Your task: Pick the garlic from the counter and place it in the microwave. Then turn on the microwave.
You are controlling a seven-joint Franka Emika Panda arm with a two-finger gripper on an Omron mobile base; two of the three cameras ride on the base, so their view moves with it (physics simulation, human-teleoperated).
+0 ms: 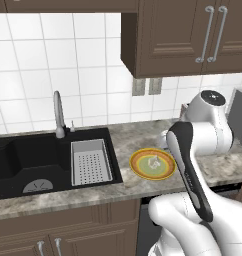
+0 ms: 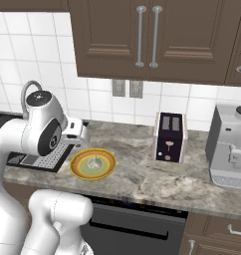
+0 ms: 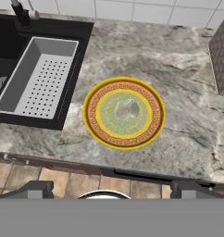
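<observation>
The garlic [image 1: 154, 161] [image 2: 94, 162] [image 3: 127, 110] is a small off-white bulb. It lies in the middle of a yellow and green plate [image 1: 138, 168] [image 2: 77, 168] [image 3: 93, 115] on the marbled counter [image 1: 128, 142] [image 2: 142, 177] [image 3: 188, 125]. My gripper [image 3: 113, 190] hangs well above the plate, pointing down at it. It is open, its two dark fingertips [image 3: 37, 189] stand wide apart and nothing is between them. In the right base view the hand [image 2: 75, 132] sits just above and behind the plate. The microwave is out of view.
A black sink [image 1: 28, 160] with a grey drainer basket [image 1: 90, 162] [image 3: 37, 78] and a faucet [image 1: 58, 115] lies left of the plate. A toaster [image 2: 169, 137] and a grey coffee machine [image 2: 229, 149] stand to the right. Wall cabinets [image 2: 142, 40] hang overhead.
</observation>
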